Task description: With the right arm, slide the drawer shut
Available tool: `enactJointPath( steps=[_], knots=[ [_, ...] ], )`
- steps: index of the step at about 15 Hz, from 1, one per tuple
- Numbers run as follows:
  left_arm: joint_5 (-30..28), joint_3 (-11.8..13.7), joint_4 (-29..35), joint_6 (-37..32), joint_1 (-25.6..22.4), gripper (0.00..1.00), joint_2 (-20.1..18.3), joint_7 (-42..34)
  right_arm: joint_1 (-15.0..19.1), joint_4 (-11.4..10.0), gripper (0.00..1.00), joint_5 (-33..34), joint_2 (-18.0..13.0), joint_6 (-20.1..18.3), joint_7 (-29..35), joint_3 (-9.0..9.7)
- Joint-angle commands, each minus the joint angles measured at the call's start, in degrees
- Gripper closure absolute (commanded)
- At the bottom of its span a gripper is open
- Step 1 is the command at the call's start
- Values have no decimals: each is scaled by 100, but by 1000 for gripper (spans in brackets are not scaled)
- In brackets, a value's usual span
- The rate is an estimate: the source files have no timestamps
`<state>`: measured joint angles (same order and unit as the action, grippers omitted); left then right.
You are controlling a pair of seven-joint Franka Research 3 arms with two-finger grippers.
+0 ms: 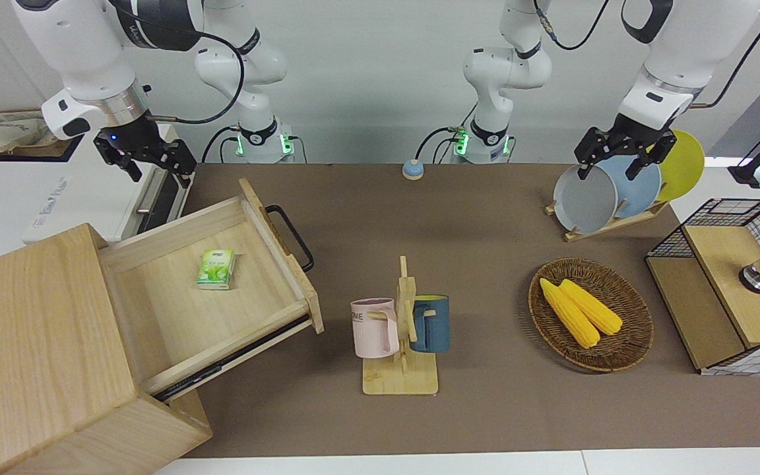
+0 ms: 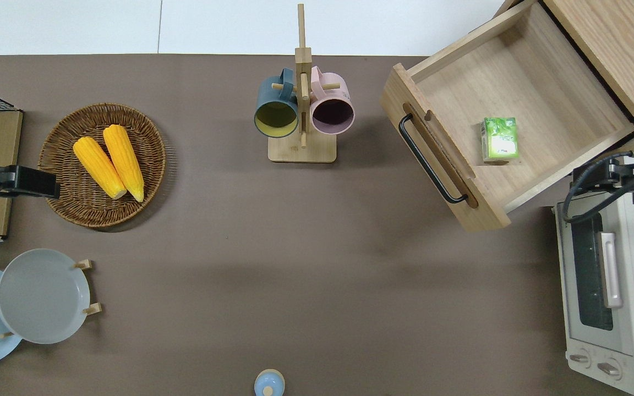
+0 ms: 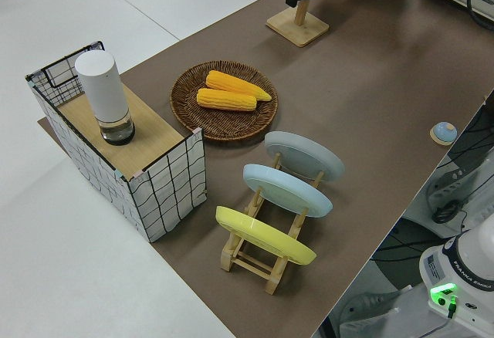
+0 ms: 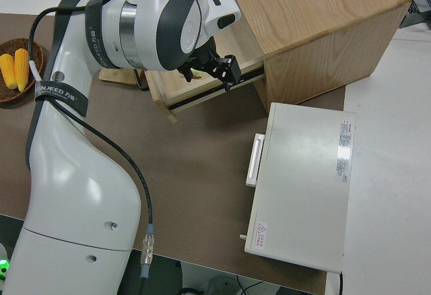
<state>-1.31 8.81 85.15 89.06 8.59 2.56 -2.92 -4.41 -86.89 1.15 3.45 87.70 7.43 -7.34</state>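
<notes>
The drawer [image 1: 215, 290] is pulled well out of the big pale-wood box [image 1: 37, 356] at the right arm's end of the desk [image 1: 472, 218], so nothing of the closing appears done yet: the whole tray floor is exposed, with a small green carton [image 1: 216, 268] lying in it, apart from the walls. The front panel with its black loop handle [image 1: 291, 236] faces the middle of the desk, and the box sits at an angle, so the drawer's travel runs diagonally rather than square to the desk edges. The right arm's hand [image 1: 149, 158] hangs in the air over the gap between the drawer's side wall and the white oven [image 2: 608, 286], its fingers [image 4: 231, 70] spread apart and holding nothing; it touches neither the handle nor the panel. What remains, as I judge it, is to bring that hand round to the front panel and push along the rails until the panel meets the box. The room for this looks good: the brown desk in front of the panel is bare, and the mug rack [image 1: 401, 330] with its pink and blue mugs stands apart from the panel's corner, farther from the robots. The tight spot is the oven, whose top and steel handle lie just beside the drawer's nearer wall and under the hand's present position. The left arm's hand [image 1: 621, 153] is parked, fingers apart and empty.
</notes>
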Motion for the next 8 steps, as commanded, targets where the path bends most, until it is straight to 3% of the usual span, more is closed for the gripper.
enactJointPath(
  steps=[1, 8],
  knots=[
    [78, 94, -112, 6, 99, 5, 69, -42, -7, 58, 13, -141, -29, -25, -22, 5],
    [78, 94, -112, 6, 99, 5, 69, -42, 19, 67, 15, -168, -29, -103, -312, 5]
  ],
)
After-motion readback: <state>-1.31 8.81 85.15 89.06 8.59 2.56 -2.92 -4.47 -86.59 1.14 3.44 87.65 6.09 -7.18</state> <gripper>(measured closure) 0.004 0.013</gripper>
